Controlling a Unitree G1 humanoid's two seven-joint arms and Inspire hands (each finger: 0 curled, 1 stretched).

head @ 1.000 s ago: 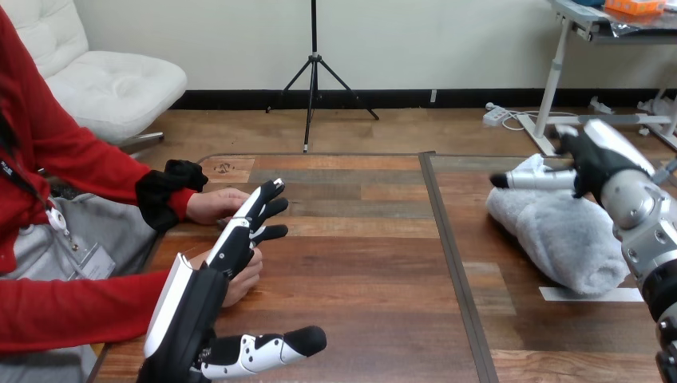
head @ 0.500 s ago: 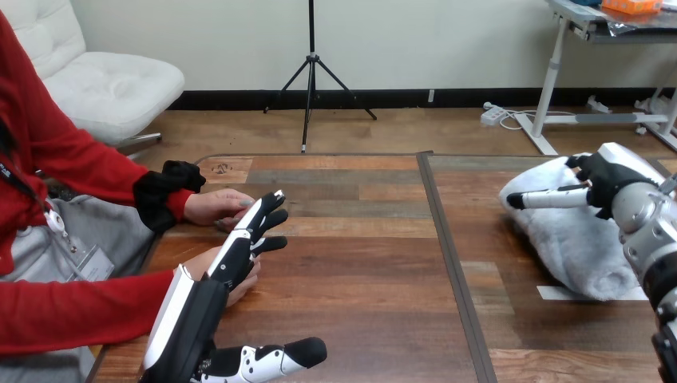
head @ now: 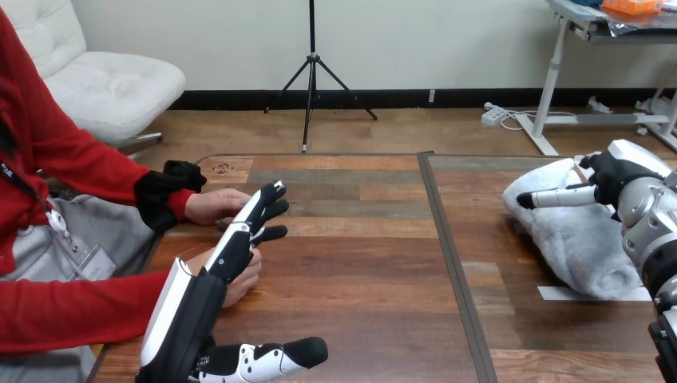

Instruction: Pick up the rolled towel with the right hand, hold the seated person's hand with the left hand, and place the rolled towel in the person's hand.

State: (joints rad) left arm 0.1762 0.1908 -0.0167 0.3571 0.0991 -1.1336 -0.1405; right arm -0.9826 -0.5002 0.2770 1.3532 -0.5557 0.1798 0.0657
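So the fluffy grey rolled towel [head: 575, 239] lies on the right side of the brown wooden plank tabletop [head: 359, 263], its near end on a strip of white tape [head: 595, 293]. The right hand [head: 615, 177] sits at the towel's far end, touching it, but honestly I can't tell if it has a grip. The left hand [head: 195, 311] has its fingers [head: 247, 219] released and stretched out straight over the person's nearer hand [head: 242, 279], not curled round it. The person's other hand [head: 214, 204] rests just beyond, flat on the tabletop.
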